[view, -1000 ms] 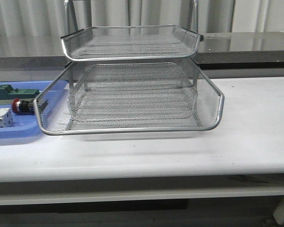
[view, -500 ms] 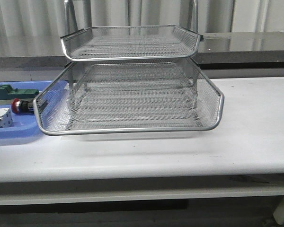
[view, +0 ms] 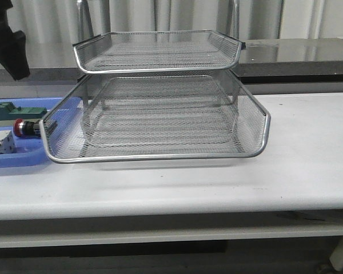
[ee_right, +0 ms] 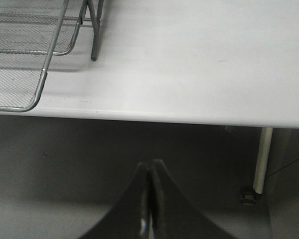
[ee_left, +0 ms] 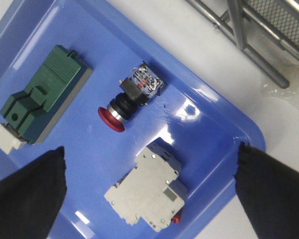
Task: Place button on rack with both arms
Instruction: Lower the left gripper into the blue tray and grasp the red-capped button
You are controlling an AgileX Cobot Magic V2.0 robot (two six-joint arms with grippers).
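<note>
While the wide-open, empty left gripper (ee_left: 149,194) hangs above the worktop's left edge, the button (ee_left: 132,97) lies between its fingers' line, rack-hidden partly in front view.

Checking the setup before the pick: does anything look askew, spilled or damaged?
Nothing stands out. The button lies on its side in the blue tray between two other parts, and the rack stands level.
</note>
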